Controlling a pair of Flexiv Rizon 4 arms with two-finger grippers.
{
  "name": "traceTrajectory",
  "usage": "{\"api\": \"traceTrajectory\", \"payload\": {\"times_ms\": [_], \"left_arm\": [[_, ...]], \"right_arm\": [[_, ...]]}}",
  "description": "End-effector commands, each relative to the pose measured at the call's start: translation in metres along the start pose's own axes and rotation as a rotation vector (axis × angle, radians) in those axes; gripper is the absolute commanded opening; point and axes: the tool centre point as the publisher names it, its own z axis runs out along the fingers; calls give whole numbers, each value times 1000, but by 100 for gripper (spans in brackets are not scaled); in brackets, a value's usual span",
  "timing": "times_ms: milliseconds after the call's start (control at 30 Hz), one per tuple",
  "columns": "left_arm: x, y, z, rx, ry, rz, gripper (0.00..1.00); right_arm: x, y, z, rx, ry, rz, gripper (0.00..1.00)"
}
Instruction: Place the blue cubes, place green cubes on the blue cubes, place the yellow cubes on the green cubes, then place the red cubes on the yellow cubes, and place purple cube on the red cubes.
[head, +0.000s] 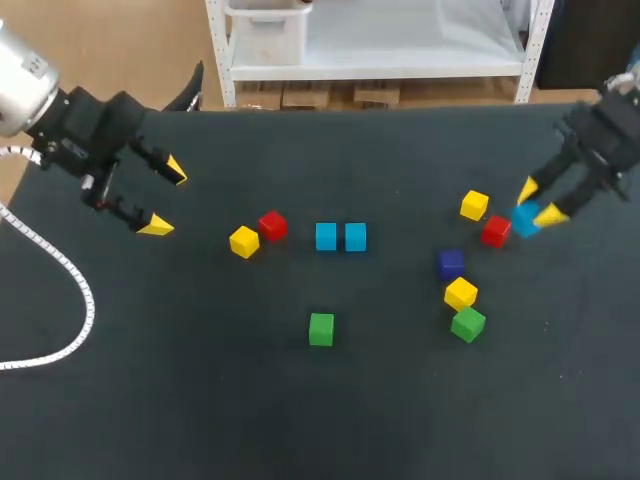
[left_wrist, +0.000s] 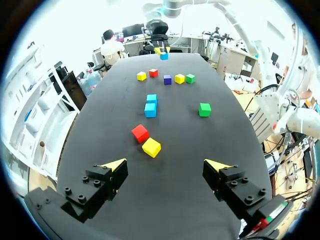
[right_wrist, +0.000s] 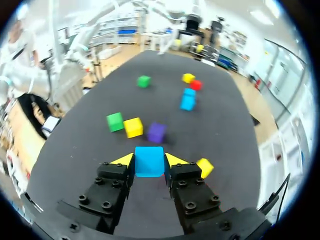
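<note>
Blue-layer step. Right pincer (head: 540, 201) clamps small blue plastic-looking cube (head: 524, 222), frame right, beside red cube (head: 496, 231). Left pincer (head: 165, 198) gapes empty, upper left. Next, probably: carry to blue pair (head: 326, 237) at centre, set alongside.

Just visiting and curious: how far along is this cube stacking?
Barely begun. Two blue cubes sit side by side, already placed; the right gripper is shut on a third blue cube. The green cubes, yellow cubes, red cubes and purple cube lie loose, nothing stacked.
</note>
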Motion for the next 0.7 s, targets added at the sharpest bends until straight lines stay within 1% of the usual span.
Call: {"api": "traceTrajectory", "payload": {"times_ms": [33,133,233,400,533,700], "left_arm": [[1,0,0,-1,-2,3,100],[1,0,0,-1,-2,3,100],[1,0,0,-1,-2,3,100],[1,0,0,-1,-2,3,100],[1,0,0,-1,-2,3,100],[1,0,0,-1,-2,3,100]], "right_arm": [[-14,-13,10,148,93,124,0],[-19,-27,20,205,79,164,0],[-24,-38,34,225,59,191,0],[-33,-52,55,269,42,201,0],[-39,-60,68,272,19,195,0],[-39,-69,88,261,4,199,0]]}}
